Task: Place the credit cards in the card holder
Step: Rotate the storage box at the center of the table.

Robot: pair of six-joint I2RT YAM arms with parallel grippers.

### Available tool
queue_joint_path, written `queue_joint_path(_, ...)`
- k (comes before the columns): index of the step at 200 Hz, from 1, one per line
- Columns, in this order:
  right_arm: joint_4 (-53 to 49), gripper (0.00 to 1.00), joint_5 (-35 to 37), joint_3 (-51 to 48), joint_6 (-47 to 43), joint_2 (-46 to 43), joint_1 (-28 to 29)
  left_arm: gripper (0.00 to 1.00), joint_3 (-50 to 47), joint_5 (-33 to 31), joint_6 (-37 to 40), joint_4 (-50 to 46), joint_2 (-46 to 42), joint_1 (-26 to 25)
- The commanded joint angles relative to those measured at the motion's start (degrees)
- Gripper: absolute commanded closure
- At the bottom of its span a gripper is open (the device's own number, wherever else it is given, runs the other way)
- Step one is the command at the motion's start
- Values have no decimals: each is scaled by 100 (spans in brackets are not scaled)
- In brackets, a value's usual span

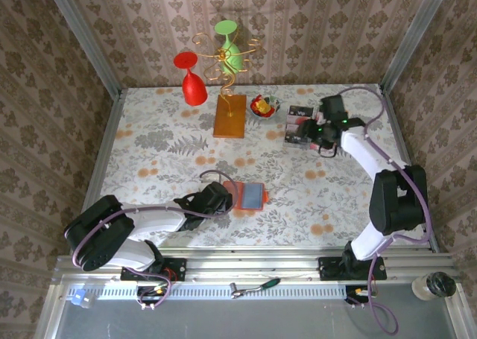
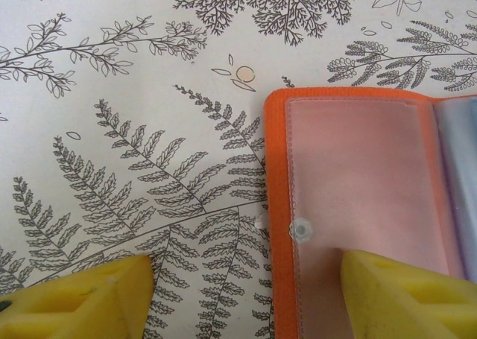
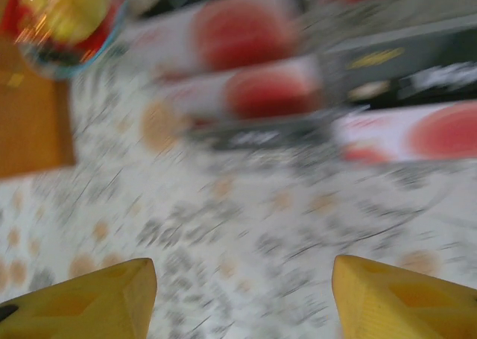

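From the overhead camera I saw the card holder [image 1: 250, 195] lying open and flat on the flowered surface [image 1: 149, 160], near the front edge and a little left of centre. My left tool [image 1: 218, 198] sat at its left side.

On the left wrist camera, that tool's fingers stood apart and straddled the holder's orange left border. One yellow fingertip [image 2: 82, 298] was over the bare cloth, and the other was over the clear pinkish pocket, close to a small round snap [image 2: 301, 229]. I could not tell whether either tip was touching. A strip of the grey-blue inner panel showed at the right edge of that view.

The credit cards [image 1: 297, 112] were well apart from the holder, toward the back of the surface, right of centre. They lay close together in a loose cluster just right of a small bowl [image 1: 263, 106] of red and yellow pieces. An orange-brown block [image 1: 229, 116] stood on the bowl's other side. My right tool [image 1: 317, 134] hung over the cluster.

Its wrist view was smeared, but the two yellow fingers [image 3: 82, 302] were plainly apart, with only patterned cloth between them. Beyond them I made out pinkish-white cards with red spots and dark cards among them. The bowl was at the top left and the block at the left edge.
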Motion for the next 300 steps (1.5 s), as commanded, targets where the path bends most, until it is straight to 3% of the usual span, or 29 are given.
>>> queue_joint_path(1, -375, 36, 275, 240, -56, 210, -486, 31, -24, 45, -14, -164, 18, -57)
queue_joint_path(43, -439, 38, 187, 362, 62, 719, -1159, 31, -23, -1, 3, -272, -102, -55)
queue_joint_path(63, -33, 39, -200, 344, 200, 820, -1406, 31, -10, 10, 1, -302, -89, -65)
queue_joint_path(121, 1228, 28, -1409, 262, 500, 973, -1805, 31, 12, 58, -9, -260, 19, -64)
queue_joint_path(178, 2360, 27, -1570, -22, 1083, 771, -2167, 31, 77, 128, -27, -162, 215, -67)
queue_joint_path(204, 2551, 34, -1780, 282, 1615, 1174, -2362, 31, 108, 151, -30, -158, 304, -63)
queue_joint_path(217, 2652, 43, -1933, 487, 1986, 1482, -2449, 31, 135, 168, -32, -158, 357, -63)
queue_joint_path(238, 2622, 66, -2162, 970, 2340, 2051, -2508, 31, 177, 185, -42, -146, 428, -68)
queue_joint_path(251, 2529, 73, -2339, 1362, 2446, 2438, -2499, 31, 195, 194, -59, -139, 454, -71)
queue_joint_path(300, 2065, 77, -2858, 2680, 2407, 3586, -2348, 32, 223, 195, -113, -192, 474, -63)
